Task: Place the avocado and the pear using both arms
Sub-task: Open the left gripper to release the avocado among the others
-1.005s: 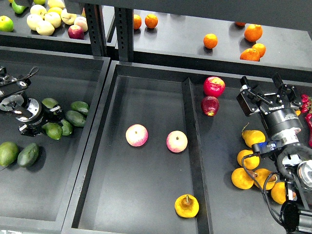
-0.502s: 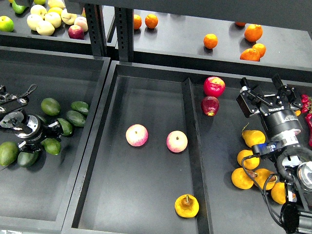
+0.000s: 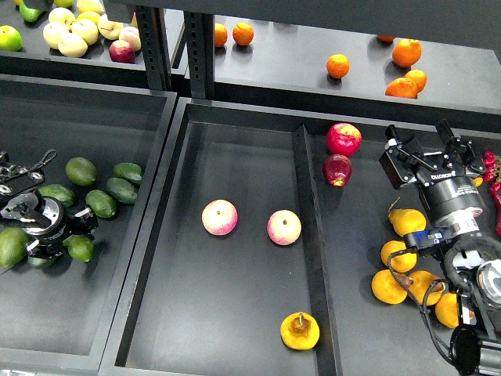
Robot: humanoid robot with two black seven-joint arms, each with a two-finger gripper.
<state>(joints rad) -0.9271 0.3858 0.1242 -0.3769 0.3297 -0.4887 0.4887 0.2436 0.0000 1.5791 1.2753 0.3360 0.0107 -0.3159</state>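
Note:
The avocado (image 3: 80, 248), small, glossy and bright green, sits between the fingers of my left gripper (image 3: 77, 239), low over the left tray (image 3: 102, 313). The gripper is shut on it. The pear (image 3: 300, 330), squat and orange-yellow with a brown stem and brownish top, lies alone at the front of the middle tray (image 3: 235, 305). My right gripper (image 3: 427, 145) is open and empty above the right compartment, far from that pear and behind the pile of yellow pears.
Darker avocados (image 3: 102, 203) lie right of and behind the left gripper. Two pink apples (image 3: 220, 217) sit mid-tray. Red apples (image 3: 344, 139) and yellow pears (image 3: 403, 256) fill the right compartment beyond a divider (image 3: 309, 235). Oranges (image 3: 338, 66) lie on the back shelf.
My left gripper has moved down and to the left, towards the front of the left tray, carrying the bright green avocado away from the darker ones. The right arm has not moved.

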